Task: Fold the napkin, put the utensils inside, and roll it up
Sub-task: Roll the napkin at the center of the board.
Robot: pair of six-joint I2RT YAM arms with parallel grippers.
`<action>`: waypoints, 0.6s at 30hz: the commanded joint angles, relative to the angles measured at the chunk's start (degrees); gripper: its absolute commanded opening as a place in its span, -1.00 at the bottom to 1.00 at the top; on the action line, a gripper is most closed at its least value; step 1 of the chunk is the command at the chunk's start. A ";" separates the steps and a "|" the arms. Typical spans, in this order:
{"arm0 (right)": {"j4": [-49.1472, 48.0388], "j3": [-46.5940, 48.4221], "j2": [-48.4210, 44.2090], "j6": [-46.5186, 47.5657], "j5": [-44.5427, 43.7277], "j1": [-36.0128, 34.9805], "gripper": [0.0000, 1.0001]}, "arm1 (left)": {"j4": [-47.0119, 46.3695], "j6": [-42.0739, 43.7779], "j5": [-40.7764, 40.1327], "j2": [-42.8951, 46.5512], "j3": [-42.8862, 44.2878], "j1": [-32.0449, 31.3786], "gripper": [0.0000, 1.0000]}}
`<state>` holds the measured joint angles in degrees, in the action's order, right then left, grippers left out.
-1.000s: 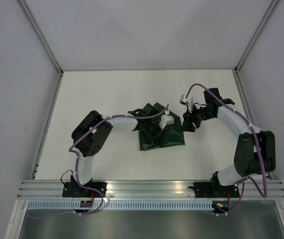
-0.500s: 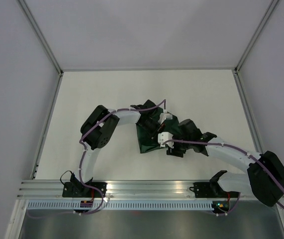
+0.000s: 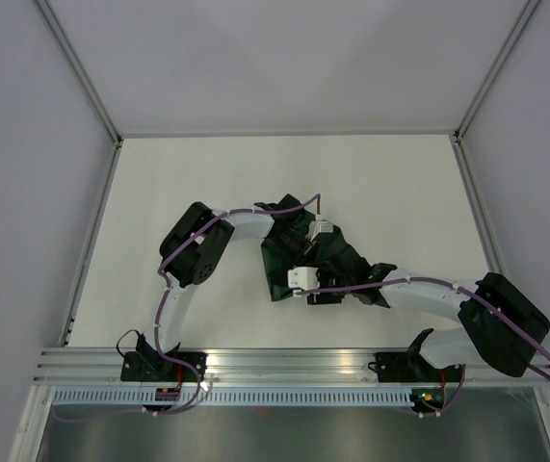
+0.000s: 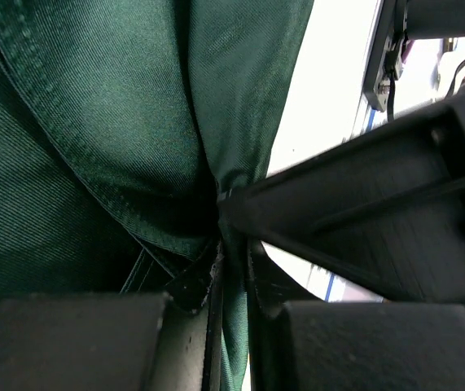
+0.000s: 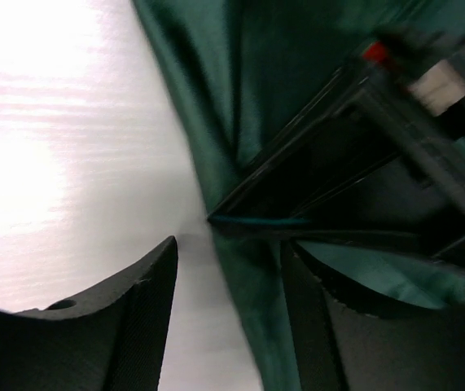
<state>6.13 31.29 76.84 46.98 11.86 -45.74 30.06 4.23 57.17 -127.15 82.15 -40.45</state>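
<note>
The dark green napkin lies bunched at the middle of the white table. My left gripper is over it, shut on a pinched fold of the napkin; the cloth runs down between its closed jaws. My right gripper reaches in from the near right. It is open, and its fingers straddle the napkin's hanging edge without closing on it. The two grippers are very close: the left gripper fills the upper right of the right wrist view. No utensils show in any view.
The white table is bounded by metal frame posts at the back corners and grey walls on both sides. The aluminium rail with both arm bases runs along the near edge. The right arm crosses low in front of the napkin.
My right arm has swung from the napkin's right side round to its near side and reached in at its front edge. My left gripper has kept its hold, and the napkin has bunched up.
</note>
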 commanded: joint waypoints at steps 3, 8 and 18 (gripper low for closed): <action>-0.95 0.70 3.75 1.45 -3.51 -0.67 0.01 | 3.60 0.60 -4.43 -2.40 -0.06 0.63 -0.95; 0.55 0.53 4.37 0.83 -2.98 -0.67 -0.43 | 3.16 0.78 -2.33 -0.12 -0.23 0.98 -0.70; 9.51 5.70 6.74 0.21 6.15 3.80 -0.73 | -12.73 -13.00 0.75 11.30 -7.78 4.84 -0.30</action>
<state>8.29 35.14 81.89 48.07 14.02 -44.29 25.19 -0.86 57.32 -122.63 77.01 -37.58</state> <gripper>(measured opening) 0.201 0.326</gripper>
